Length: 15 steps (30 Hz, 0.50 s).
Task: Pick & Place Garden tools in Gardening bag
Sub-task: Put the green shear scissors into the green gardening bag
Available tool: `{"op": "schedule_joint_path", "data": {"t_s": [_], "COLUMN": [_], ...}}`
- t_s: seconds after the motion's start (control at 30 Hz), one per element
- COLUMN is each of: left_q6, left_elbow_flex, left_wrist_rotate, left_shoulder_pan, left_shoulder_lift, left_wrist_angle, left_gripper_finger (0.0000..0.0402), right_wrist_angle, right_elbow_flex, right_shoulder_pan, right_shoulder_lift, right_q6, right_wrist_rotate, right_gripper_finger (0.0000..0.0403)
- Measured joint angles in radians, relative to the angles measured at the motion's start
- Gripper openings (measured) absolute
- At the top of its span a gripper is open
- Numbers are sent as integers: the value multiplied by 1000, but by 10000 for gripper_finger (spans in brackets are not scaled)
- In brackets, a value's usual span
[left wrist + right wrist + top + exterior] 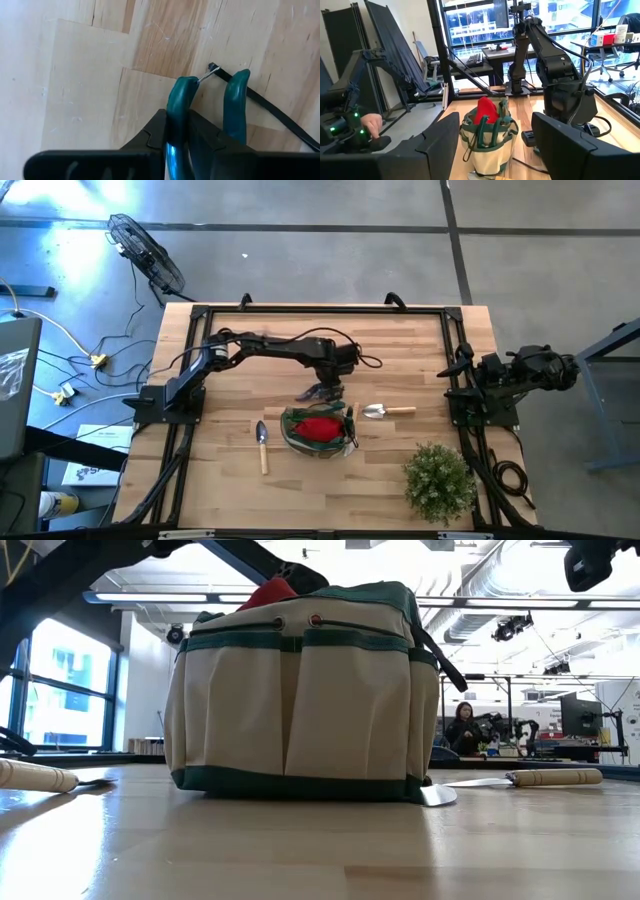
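High view: going from the left of the frame, I see a trowel (262,442) with a pale handle lying low and left of centre on the table (230,400), apart from the bag. In the centre sits the gardening bag (343,442), with the red glove piece (318,428) already inside. Just above the bag, the left gripper (326,391) is down on the pruning shears (314,393). In the left wrist view its fingers (172,150) are pinching only one of the two teal handles of the shears (235,105), low on the handle. I think the risk is here: the grip sits near one end, so the shears can swing or slip when I lift, and the small wire latch may catch. The bag is soft and its loop handles stand near, so the shears can snag on the rim. Right of the bag lies a second trowel (385,411). At the right edge the right gripper (460,370) waits with its fingers spread, holding nothing.
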Motion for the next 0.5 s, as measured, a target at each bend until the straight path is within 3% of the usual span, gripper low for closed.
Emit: {"op": "schedule_joint_path", "data": {"t_s": [0.17,0.37,0.5], "left_q6": [-25,-23,-2], "left_elbow_flex": [96,237,314], "left_wrist_rotate": [21,-91,-137], "left_shoulder_pan": [2,-15,-18], "left_shoulder_lift": [12,15,10], "left_wrist_angle": [-104,-292,-308], "left_gripper_finger": [41,41,41], "right_wrist_angle": [2,3,7], "right_elbow_flex": [0,0,0], "right_shoulder_pan": [0,0,0], "right_shoulder_lift": [0,0,0], "right_q6": [-3,-3,-3], "right_wrist_rotate": [0,5,8], "right_gripper_finger": [240,240,240]}}
